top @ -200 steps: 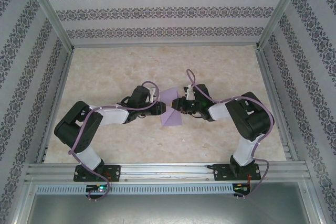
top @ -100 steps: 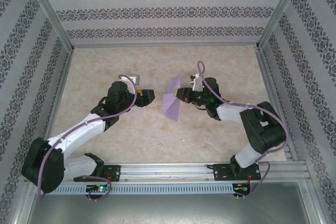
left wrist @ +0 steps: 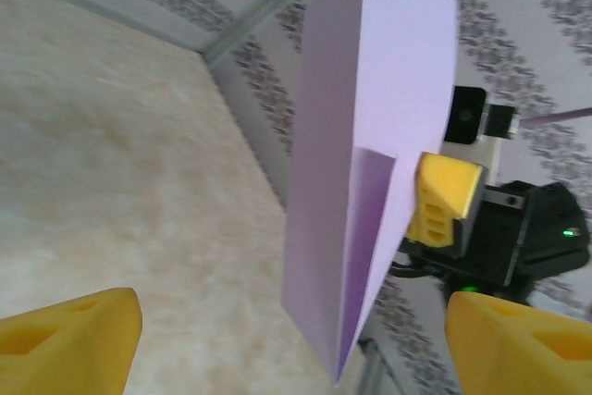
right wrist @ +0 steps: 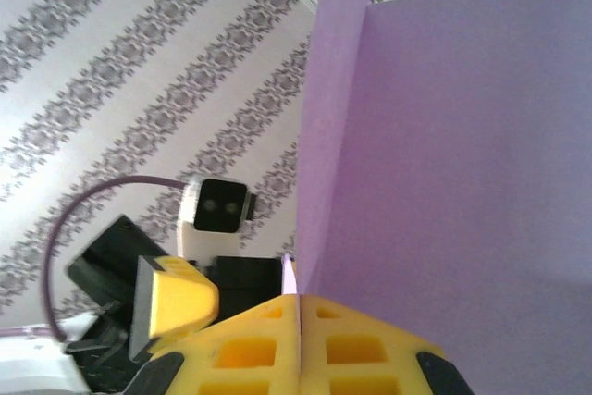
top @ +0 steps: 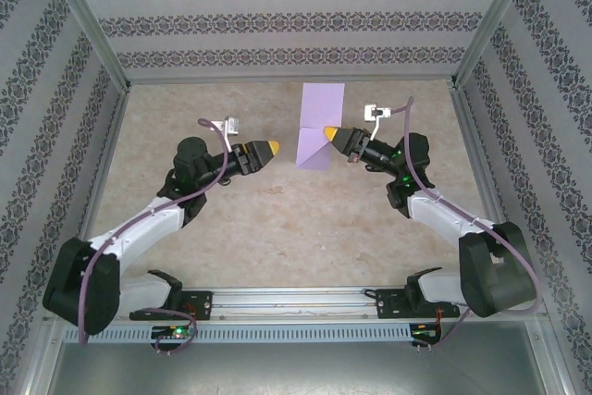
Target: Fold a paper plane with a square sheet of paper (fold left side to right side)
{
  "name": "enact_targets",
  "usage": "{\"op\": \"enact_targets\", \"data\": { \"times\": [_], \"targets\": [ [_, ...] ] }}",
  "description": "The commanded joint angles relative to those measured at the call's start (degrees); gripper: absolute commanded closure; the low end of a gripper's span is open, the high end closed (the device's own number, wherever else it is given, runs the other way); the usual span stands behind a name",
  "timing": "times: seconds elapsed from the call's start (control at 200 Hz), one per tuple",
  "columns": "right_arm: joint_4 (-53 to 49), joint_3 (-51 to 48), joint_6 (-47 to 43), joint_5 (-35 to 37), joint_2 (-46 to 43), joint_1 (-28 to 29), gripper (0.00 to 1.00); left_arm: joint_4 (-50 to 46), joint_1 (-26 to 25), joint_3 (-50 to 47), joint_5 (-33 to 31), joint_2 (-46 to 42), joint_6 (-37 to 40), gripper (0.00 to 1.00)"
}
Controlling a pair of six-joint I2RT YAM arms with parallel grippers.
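Up at centre frame in the overhead view, the right gripper (top: 329,133) is clenched on one edge of the folded lavender sheet of paper (top: 321,110), holding it upright over the table (top: 277,228). The left gripper (top: 267,148) hovers to its left, fingers spread wide, grasping nothing.

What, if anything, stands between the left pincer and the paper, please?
Nothing visible does: the open left pincer faces the paper across a free gap, while the right pincer holds it up from the other side.
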Motion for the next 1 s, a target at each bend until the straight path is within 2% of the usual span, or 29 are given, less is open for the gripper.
{"op": "enact_targets", "data": {
  "times": [0.0, 0.105, 0.28, 0.435, 0.625, 0.814, 0.994],
  "targets": [
    [9.2, 1.2, 5.4, -1.9, 0.8, 1.2, 1.0, 11.3, -2.1, 4.0, 7.1, 1.3, -6.3, 0.16],
    [10.0, 2.2, 6.0, -1.5, 1.5, 2.7, 1.0, 12.3, -3.3, 5.3, 7.6, 3.4, -7.1, 0.18],
    [11.0, 2.7, 6.3, -0.4, 2.9, 4.9, 1.0, 17.6, -5.0, 7.0, 9.0, 7.7, -11.4, 0.32],
    [12.2, 2.6, 6.9, 0.2, 3.9, 5.3, 1.0, 19.5, -5.2, 7.5, 9.1, 10.2, -12.8, 0.5],
    [12.0, 1.3, 6.6, 1.4, 4.4, 4.9, 1.0, 21.4, -5.2, 6.8, 8.4, 10.3, -13.4, 0.6],
    [11.9, 0.0, 6.7, 1.6, 4.5, 4.2, 0.95, 18.0, -5.1, 6.1, 6.7, 8.9, -10.7, 0.66],
    [11.3, -1.8, 6.0, 2.2, 3.5, 3.6, 0.83, 15.1, -5.1, 5.9, 5.4, 8.1, -8.7, 0.73]
  ]
}}
